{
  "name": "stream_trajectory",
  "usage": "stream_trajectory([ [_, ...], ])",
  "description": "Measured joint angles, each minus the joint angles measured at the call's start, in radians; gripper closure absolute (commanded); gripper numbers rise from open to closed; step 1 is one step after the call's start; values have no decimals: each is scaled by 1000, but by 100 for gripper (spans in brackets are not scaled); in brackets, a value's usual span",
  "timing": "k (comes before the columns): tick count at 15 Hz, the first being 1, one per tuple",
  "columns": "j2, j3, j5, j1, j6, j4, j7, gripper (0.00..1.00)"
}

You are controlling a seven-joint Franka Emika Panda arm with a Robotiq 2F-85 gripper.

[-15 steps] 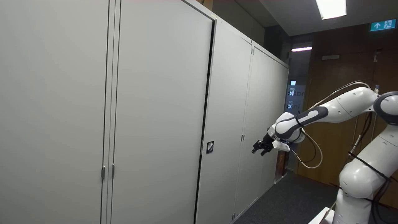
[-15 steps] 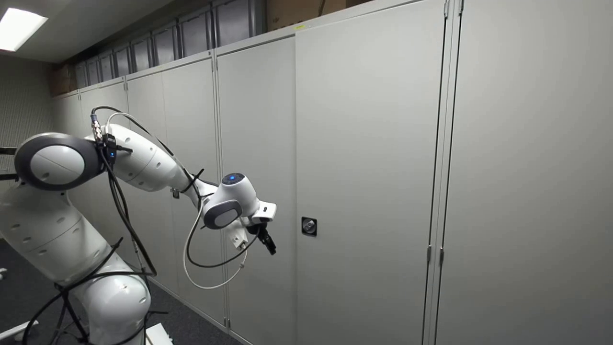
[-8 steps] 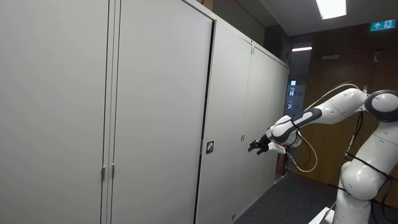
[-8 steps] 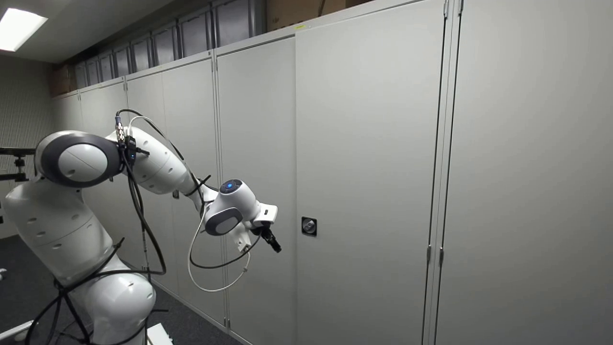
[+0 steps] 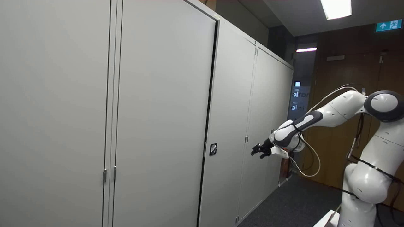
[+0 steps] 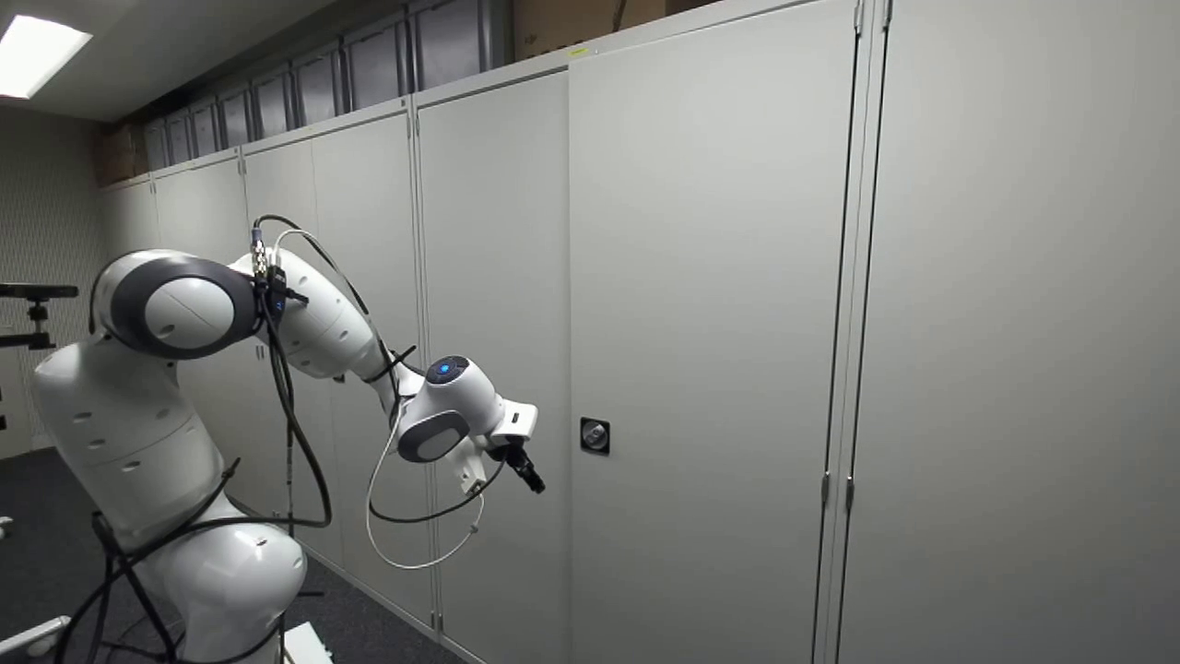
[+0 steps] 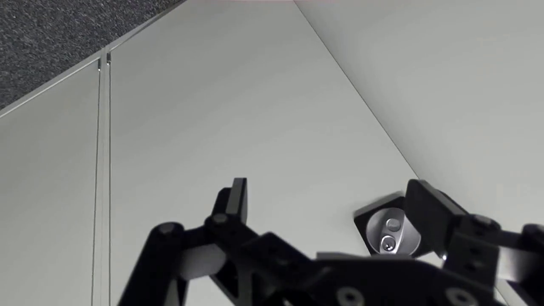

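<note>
Near the pale grey cabinet doors, my black gripper [image 5: 257, 154] hangs in the air with nothing held. Its two fingers stand wide apart in the wrist view, which shows the floor at the top. A square black plate with a round metal turn handle [image 7: 374, 231] sits on the cabinet door [image 7: 276, 119], close to the seam. The right-hand finger [image 7: 427, 208] covers one corner of that plate in the wrist view. In both exterior views the gripper [image 6: 535, 484] appears apart from the handle [image 6: 595, 435]. The lower edge of the plate is hidden behind the gripper body.
More grey cabinet doors [image 5: 164, 110] run along the wall, with slim metal hinges [image 6: 850, 493]. Grey bins [image 6: 373, 69] line the cabinet top. Loose cables [image 6: 433, 558] loop below the wrist. A wooden door [image 5: 344, 132] stands behind the arm.
The arm has reached further forward, its elbow coming along. My gripper has shifted a little toward the cabinet. It has stayed open, and the doors and handle look unchanged.
</note>
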Motion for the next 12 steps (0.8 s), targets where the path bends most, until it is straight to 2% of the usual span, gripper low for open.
stream_trajectory([
  [9, 5, -1, 0, 0, 0, 0, 1, 0],
  [12, 7, -2, 1, 4, 34, 0, 2, 0],
])
